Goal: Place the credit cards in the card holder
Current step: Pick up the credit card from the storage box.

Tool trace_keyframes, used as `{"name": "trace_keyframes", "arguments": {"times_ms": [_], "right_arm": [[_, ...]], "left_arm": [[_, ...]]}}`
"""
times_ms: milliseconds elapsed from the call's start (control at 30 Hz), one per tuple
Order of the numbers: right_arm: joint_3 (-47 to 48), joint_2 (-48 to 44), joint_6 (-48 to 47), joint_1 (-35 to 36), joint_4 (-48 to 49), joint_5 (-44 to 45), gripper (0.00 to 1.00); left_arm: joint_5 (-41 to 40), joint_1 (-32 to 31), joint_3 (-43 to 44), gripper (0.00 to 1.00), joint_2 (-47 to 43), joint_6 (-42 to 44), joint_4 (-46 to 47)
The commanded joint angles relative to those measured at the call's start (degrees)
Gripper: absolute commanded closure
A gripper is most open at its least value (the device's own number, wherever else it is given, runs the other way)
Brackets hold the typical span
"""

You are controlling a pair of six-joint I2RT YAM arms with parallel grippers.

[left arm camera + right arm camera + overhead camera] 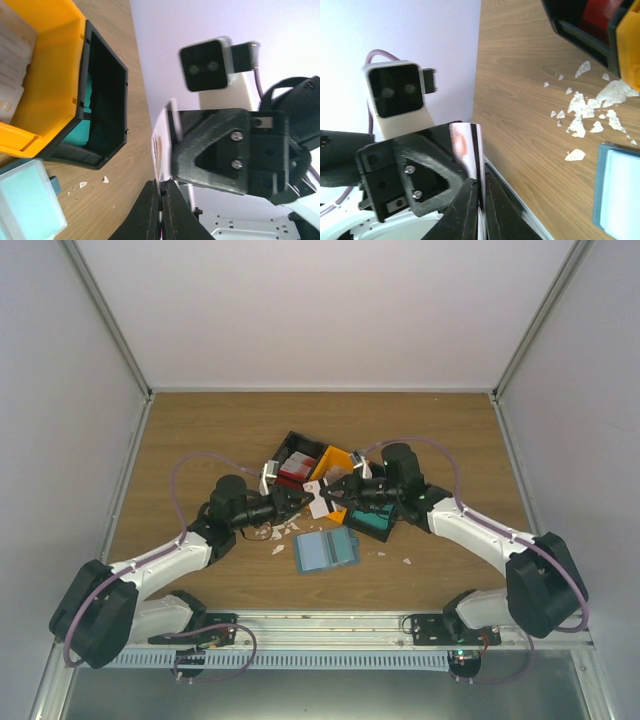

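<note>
One white credit card (320, 501) hangs in the air between both arms, above the table's middle. My left gripper (303, 503) (164, 187) is shut on it from the left; in the left wrist view the card (159, 145) shows edge-on with red print. My right gripper (345, 492) (481, 182) is shut on the same card (467, 142), which shows a dark stripe and a pink mark here. The card holder (327, 550) (27, 205) (620, 192) lies open on the wood just in front of the grippers. More pale cards (10, 60) lie in the yellow bin (52, 75).
A row of black and orange bins (318, 462) stands just behind the grippers. A black bin (107, 100) holds teal cards (86, 117). Small white scraps (284, 531) (592, 107) lie scattered left of the holder. White walls enclose the table.
</note>
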Motion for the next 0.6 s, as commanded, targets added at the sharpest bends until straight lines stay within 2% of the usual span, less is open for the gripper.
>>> {"name": "trace_keyframes", "arguments": {"times_ms": [0, 133, 300, 433, 567], "right_arm": [[-2.00, -1.67, -2.18, -0.79, 2.23, -2.00, 0.90], [-2.65, -3.53, -13.31, -1.80, -8.38, 5.58, 0.74], [-2.86, -7.63, -26.91, 0.20, -22.64, 22.11, 0.64], [-2.73, -8.74, -29.68, 5.59, -31.68, 31.63, 0.61], [-3.17, -6.04, -29.45, 10.31, -33.87, 36.39, 0.56]], "left_arm": [[2.60, -0.31, -1.02, 1.00, 0.97, 1.65, 4.17], [2.07, -0.14, -1.43, 1.00, 0.15, 7.80, -0.89], [-0.82, -0.13, -4.24, 1.00, -2.31, 14.26, -8.29], [0.40, -0.37, -10.35, 1.00, -2.40, 14.35, -6.36], [0.72, -2.13, -13.34, 1.00, 0.07, 11.74, -1.34]]}}
